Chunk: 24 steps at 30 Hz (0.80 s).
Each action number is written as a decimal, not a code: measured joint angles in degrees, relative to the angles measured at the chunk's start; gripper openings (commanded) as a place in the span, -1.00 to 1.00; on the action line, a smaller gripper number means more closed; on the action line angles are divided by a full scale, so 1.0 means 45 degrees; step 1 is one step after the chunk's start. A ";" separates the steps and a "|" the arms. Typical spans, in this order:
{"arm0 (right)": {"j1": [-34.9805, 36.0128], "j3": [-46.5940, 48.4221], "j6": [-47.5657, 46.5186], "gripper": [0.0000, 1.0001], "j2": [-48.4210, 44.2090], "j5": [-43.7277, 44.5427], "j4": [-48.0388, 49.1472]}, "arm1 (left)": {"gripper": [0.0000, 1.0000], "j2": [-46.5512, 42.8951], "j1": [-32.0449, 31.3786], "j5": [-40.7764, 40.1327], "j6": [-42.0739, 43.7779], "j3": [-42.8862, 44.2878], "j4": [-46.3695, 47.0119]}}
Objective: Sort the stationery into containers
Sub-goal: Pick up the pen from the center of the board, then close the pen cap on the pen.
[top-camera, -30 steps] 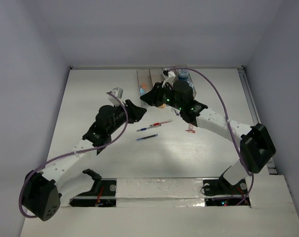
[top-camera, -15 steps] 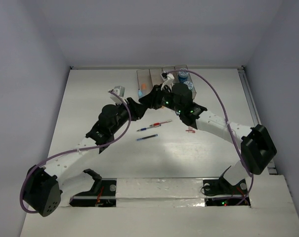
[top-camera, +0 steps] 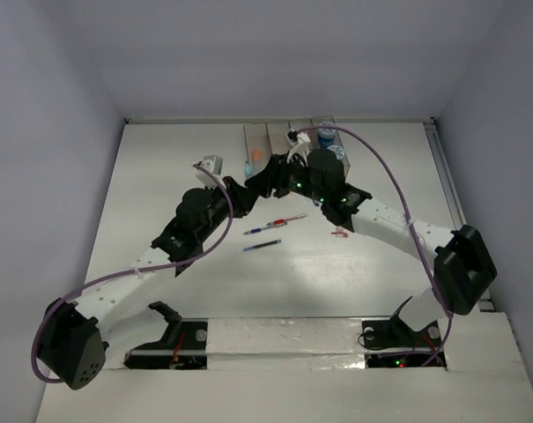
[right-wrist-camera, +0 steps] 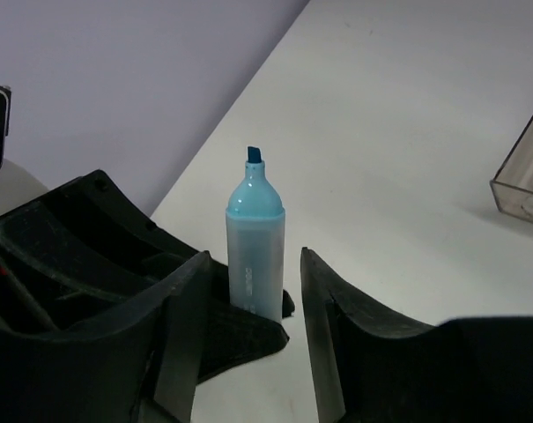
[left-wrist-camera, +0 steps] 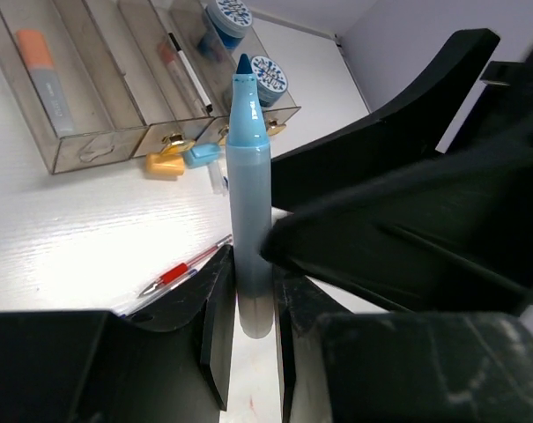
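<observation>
Our left gripper (left-wrist-camera: 251, 291) is clamped on the blue highlighter (left-wrist-camera: 248, 176), upright, just near of the containers (left-wrist-camera: 99, 150). Our right gripper (right-wrist-camera: 253, 264) faces it wide open, holding nothing. Some items are binned; pens (top-camera: 264, 231) are left on the worktop (top-camera: 354, 273).

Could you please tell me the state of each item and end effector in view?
Light blue plastic highlighter: uncapped, tip up, gripped.
Left end effector: shut on the highlighter.
Right end effector: open.
Translucent grey-brown open-topped bins: partly filled.
Thin red pen: lying loose, unsorted.
</observation>
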 measured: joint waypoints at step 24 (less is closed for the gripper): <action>-0.2511 -0.1399 -0.0782 0.01 0.1515 0.3002 -0.2599 | -1.00 -0.4473 0.0039 -0.0690 0.3643 0.3419 -0.5042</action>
